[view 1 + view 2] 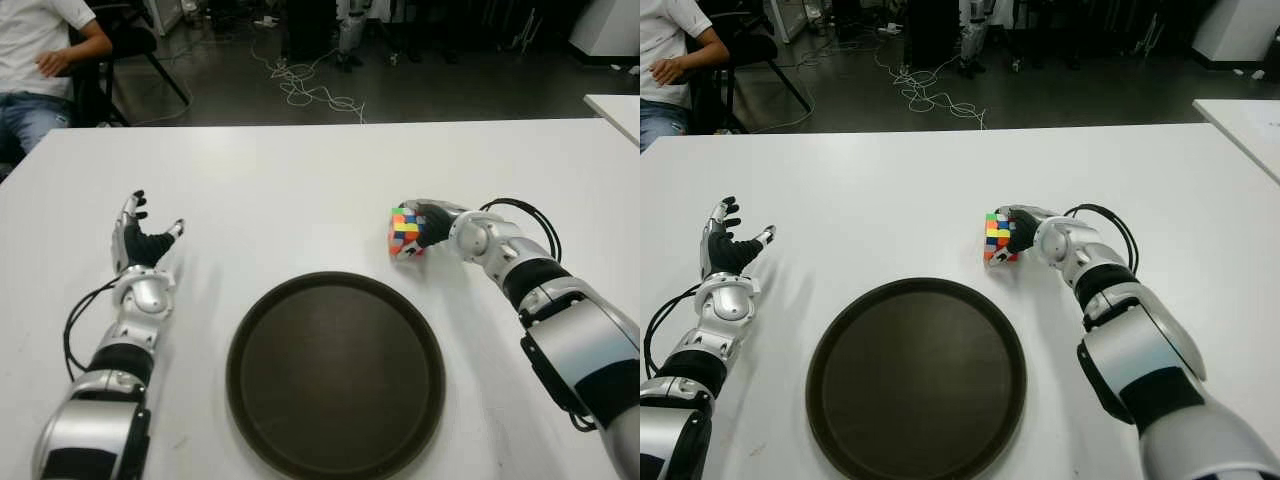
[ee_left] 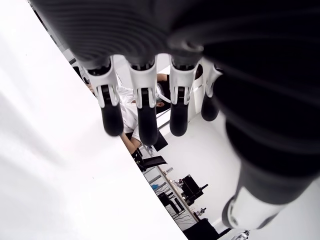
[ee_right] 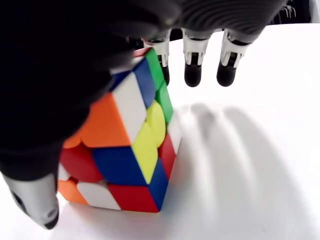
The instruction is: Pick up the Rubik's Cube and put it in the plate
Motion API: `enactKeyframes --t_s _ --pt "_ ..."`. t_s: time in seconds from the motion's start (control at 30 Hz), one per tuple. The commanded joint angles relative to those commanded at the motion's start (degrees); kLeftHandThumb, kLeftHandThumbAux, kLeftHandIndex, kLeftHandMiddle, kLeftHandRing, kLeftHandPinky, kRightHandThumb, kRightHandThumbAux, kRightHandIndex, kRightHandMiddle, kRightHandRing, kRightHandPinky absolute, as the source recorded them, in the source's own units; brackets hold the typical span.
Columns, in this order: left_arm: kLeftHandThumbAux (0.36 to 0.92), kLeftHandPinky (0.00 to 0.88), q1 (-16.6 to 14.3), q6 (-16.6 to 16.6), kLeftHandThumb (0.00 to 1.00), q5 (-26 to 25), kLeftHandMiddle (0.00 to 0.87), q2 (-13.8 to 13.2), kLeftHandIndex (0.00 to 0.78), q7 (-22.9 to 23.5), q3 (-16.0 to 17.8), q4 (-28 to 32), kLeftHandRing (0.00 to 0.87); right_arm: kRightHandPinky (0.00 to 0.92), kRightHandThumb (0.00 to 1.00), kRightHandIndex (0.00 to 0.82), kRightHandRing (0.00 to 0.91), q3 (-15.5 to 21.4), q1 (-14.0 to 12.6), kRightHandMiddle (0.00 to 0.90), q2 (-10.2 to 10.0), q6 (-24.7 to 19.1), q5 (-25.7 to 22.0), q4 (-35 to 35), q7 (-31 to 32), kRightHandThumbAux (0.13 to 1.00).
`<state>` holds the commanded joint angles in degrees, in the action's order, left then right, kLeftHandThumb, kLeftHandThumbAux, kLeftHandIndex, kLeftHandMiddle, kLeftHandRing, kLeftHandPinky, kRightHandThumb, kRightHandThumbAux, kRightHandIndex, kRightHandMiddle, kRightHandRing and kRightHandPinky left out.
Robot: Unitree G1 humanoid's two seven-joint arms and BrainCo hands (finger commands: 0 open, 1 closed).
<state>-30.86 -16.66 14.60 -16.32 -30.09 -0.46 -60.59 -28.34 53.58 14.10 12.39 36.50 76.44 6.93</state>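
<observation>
The Rubik's Cube (image 1: 404, 232) stands tilted on the white table (image 1: 300, 180), just beyond the right rim of the dark round plate (image 1: 335, 375). My right hand (image 1: 432, 222) is pressed against the cube's right side. In the right wrist view the cube (image 3: 131, 145) fills the space under the palm. Three fingers (image 3: 193, 74) stretch straight out past it, uncurled, and the thumb (image 3: 37, 205) sits beside its lower corner. My left hand (image 1: 146, 240) shows open to the left of the plate, its fingers (image 2: 145, 120) spread and holding nothing.
A seated person (image 1: 40, 60) is at the far left beyond the table. Cables (image 1: 310, 90) lie on the floor behind. A second white table's corner (image 1: 615, 105) shows at the right. Bare tabletop lies around the plate.
</observation>
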Motion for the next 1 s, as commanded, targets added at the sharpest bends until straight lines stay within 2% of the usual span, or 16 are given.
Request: enactKeyframes --t_s 0.17,0.23,0.37,0.4,0.43,0.47,0.5,0.6,0.67,0.8,1.0 --pt "0.749 0.214 0.00 0.15 0.215 -0.02 0.186 0.08 0.108 -0.16 0.10 0.08 0.190 0.007 0.000 0.002 0.025 -0.63 -0.24 0.039 0.20 1.01 0.66 -0.08 -1.65 0.684" --pt "0.754 0.212 -0.02 0.03 0.216 -0.13 0.184 0.11 0.106 -0.11 0.19 -0.12 0.189 0.049 0.000 0.034 0.058 -0.36 -0.86 0.071 0.32 2.16 0.58 -0.26 -4.96 0.704" --pt "0.765 0.218 -0.06 -0.20 0.225 -0.20 0.178 0.10 0.108 -0.19 0.27 -0.41 0.187 0.235 0.002 0.174 0.205 -0.35 -1.20 0.195 0.46 3.13 0.67 -0.08 -7.85 0.809" --pt "0.768 0.220 -0.07 -0.25 0.230 -0.19 0.180 0.09 0.111 -0.23 0.28 -0.45 0.189 0.304 0.243 0.259 0.265 -0.37 -1.19 0.247 0.47 3.28 0.68 -0.02 -8.14 0.785" --pt "0.768 0.221 -0.09 -0.36 0.232 -0.17 0.180 0.10 0.112 -0.33 0.28 -0.51 0.190 0.328 0.329 0.289 0.286 -0.34 -1.21 0.265 0.47 3.44 0.65 0.02 -8.44 0.776" --pt "0.770 0.227 -0.09 -0.44 0.243 -0.15 0.182 0.10 0.114 -0.41 0.28 -0.55 0.192 0.395 0.455 0.336 0.357 -0.32 -1.23 0.332 0.46 3.55 0.64 0.05 -8.64 0.762" --pt "0.771 0.231 -0.10 -0.59 0.250 -0.16 0.183 0.11 0.115 -0.47 0.29 -0.60 0.193 0.438 0.536 0.366 0.403 -0.26 -1.27 0.375 0.45 3.59 0.62 0.08 -8.97 0.753" --pt "0.772 0.230 -0.10 -0.84 0.259 -0.18 0.183 0.12 0.115 -0.50 0.31 -0.65 0.194 0.495 0.634 0.402 0.480 -0.17 -1.32 0.451 0.41 3.61 0.61 0.17 -9.60 0.742" --pt "0.769 0.220 -0.07 -0.92 0.252 -0.26 0.179 0.15 0.113 -0.43 0.35 -0.56 0.188 0.529 0.658 0.412 0.521 -0.04 -1.36 0.496 0.36 3.52 0.51 0.21 -10.05 0.738" --pt "0.765 0.209 0.05 -0.86 0.243 -0.48 0.172 0.24 0.111 -0.17 0.49 -0.33 0.177 0.596 0.679 0.423 0.597 0.38 -1.42 0.583 0.22 3.10 0.12 0.26 -10.68 0.733" --pt "0.769 0.242 -0.04 -0.87 0.272 -0.43 0.181 0.17 0.117 -0.08 0.42 -0.31 0.194 0.651 0.684 0.426 0.661 1.15 -1.36 0.654 0.01 2.52 -0.58 0.23 -10.62 0.732"
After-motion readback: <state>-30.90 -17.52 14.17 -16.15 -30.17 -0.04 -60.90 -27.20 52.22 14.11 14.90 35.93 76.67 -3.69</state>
